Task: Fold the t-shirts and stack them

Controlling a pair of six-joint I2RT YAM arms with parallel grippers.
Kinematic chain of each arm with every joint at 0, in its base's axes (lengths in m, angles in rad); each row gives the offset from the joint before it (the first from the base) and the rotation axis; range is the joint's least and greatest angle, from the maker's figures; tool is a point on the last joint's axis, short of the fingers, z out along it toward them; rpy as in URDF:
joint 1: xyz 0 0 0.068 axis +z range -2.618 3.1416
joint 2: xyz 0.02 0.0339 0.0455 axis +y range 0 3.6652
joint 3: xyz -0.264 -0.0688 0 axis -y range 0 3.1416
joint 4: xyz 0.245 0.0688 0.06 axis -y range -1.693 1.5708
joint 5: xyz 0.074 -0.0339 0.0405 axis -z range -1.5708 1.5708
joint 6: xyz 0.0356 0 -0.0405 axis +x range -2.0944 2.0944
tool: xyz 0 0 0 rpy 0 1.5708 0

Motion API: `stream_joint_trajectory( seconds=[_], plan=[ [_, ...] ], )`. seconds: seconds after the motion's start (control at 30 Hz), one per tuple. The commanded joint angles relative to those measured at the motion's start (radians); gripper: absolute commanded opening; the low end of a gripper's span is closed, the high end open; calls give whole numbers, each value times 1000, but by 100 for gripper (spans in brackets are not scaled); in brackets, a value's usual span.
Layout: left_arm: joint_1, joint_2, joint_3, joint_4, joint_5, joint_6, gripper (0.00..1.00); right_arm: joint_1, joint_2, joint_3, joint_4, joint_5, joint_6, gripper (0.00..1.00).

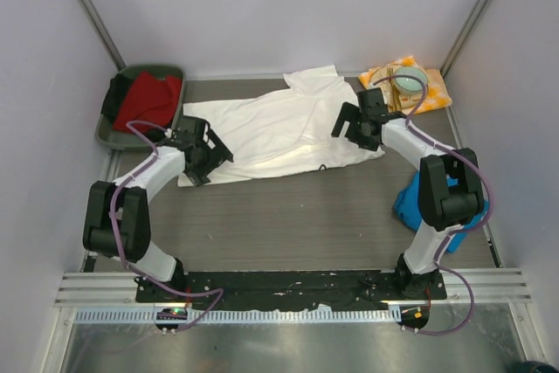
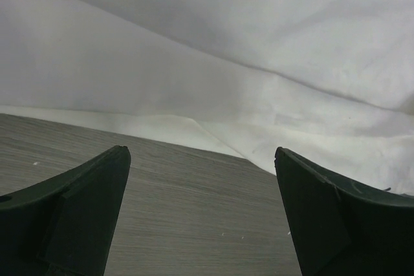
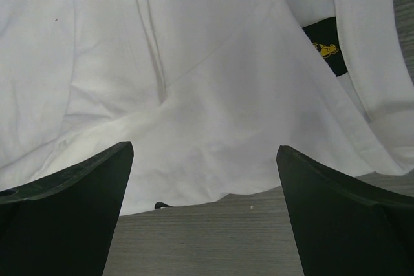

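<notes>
White t-shirt (image 1: 279, 133) lies spread out, plain white showing, across the back-centre of the table (image 1: 306, 224). Left gripper (image 1: 208, 156) sits low at the shirt's left edge, jaws wide, holding nothing. Right gripper (image 1: 351, 126) is over the shirt's right side near a black label (image 3: 326, 43), jaws wide, also empty. Blue t-shirt (image 1: 407, 204) is bunched at the table's right edge.

**Bin (image 1: 157, 68) and napkin (image 1: 434, 92) at the far corners**

The green bin sits at the grey table's (image 1: 297, 216) far left corner and holds a red cloth (image 1: 148, 98). The orange-and-white checked napkin lies at the far right corner, with a pale round dish (image 1: 407, 81) resting on it.
</notes>
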Motion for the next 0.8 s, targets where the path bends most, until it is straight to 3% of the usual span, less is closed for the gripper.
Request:
stream_joint_trajectory(
  seconds=[0.0, 0.33, 0.77],
  plan=[
    [0, 17, 7, 49, -122, 29, 98, 4, 13, -15, 77, -15, 8, 100],
    [0, 109, 71, 62, -198, 44, 98, 4, 22, -38, 117, -51, 7, 100],
    [0, 109, -28, 76, -314, 29, 98, 5, 19, -212, 202, -32, 45, 99]
  ],
)
